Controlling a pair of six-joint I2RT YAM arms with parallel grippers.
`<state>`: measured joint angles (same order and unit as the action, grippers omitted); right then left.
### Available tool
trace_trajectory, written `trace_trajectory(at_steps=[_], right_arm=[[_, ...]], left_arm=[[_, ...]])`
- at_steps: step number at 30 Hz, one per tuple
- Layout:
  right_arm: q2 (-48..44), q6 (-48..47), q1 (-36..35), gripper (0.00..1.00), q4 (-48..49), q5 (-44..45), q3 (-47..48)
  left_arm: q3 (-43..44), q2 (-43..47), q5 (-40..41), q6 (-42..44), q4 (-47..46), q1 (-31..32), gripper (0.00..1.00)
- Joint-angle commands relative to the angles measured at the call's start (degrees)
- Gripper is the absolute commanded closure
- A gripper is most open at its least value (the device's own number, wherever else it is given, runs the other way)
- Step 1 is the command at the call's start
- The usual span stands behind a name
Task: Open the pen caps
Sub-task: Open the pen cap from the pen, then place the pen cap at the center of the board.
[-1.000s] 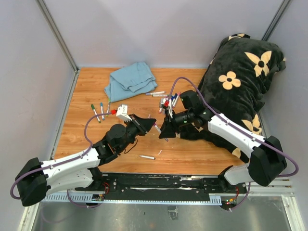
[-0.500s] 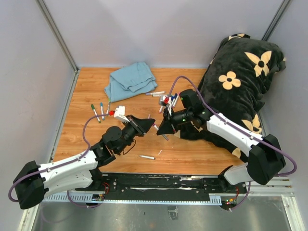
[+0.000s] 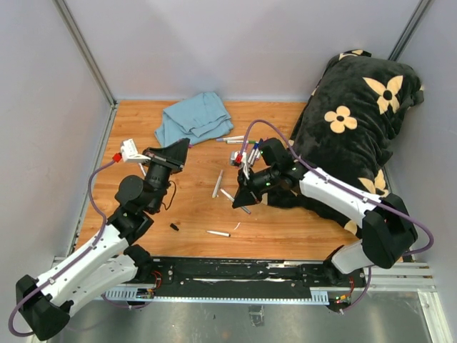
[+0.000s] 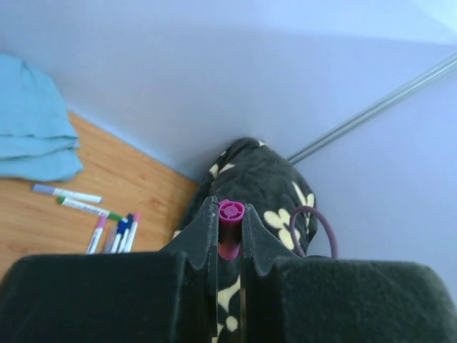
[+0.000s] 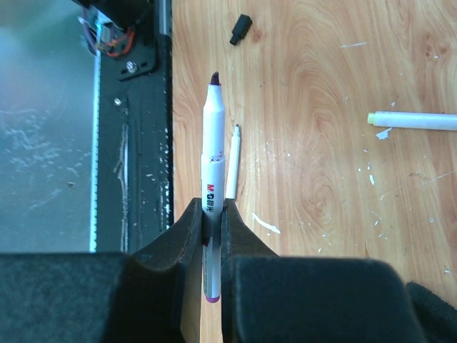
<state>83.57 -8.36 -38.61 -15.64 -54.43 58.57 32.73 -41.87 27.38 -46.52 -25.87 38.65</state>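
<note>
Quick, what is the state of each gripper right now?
Left gripper: closed on a purple pen cap.
Right gripper: closed on an uncapped marker.

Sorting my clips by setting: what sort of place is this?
Likely a lab robot cell: plain grey walls enclose a wooden table, with a left arm and right arm mounted on a rail.

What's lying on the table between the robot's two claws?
One loose white marker lies between the left claw and the right claw. The top view shows this best.
</note>
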Motion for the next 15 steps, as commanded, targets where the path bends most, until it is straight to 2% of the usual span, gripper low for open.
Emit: trace_trajectory(at_steps=[1,4,8,12,15], right_arm=[[1.6,-7.9,-4.7,0.97,-4.4,10.7,0.3],[4.4,-9.9,-7.9,0.96,-6.3,16.4,1.6],[8.4,-10.7,-12.1,0.95,-7.7,23.0,3.4],[12.3,-10.4,-14.6,0.94,-9.3,27.3,5.5],[14.4,-10.5,-15.9,0.93,-10.4,30.3,7.0]], left_arm=[[-1.5,3.6,-0.1,-1.2,12.4,-0.4,1.0],[-5.4,8.0,-0.2,-6.4,24.1,-0.4,1.0],[-10.3,15.2,1.4,-17.4,40.9,-0.4,1.0],[-13.4,19.2,2.5,-24.6,49.2,-0.4,1.0],[-14.8,17.6,2.5,-29.4,53.1,-0.4,1.0]])
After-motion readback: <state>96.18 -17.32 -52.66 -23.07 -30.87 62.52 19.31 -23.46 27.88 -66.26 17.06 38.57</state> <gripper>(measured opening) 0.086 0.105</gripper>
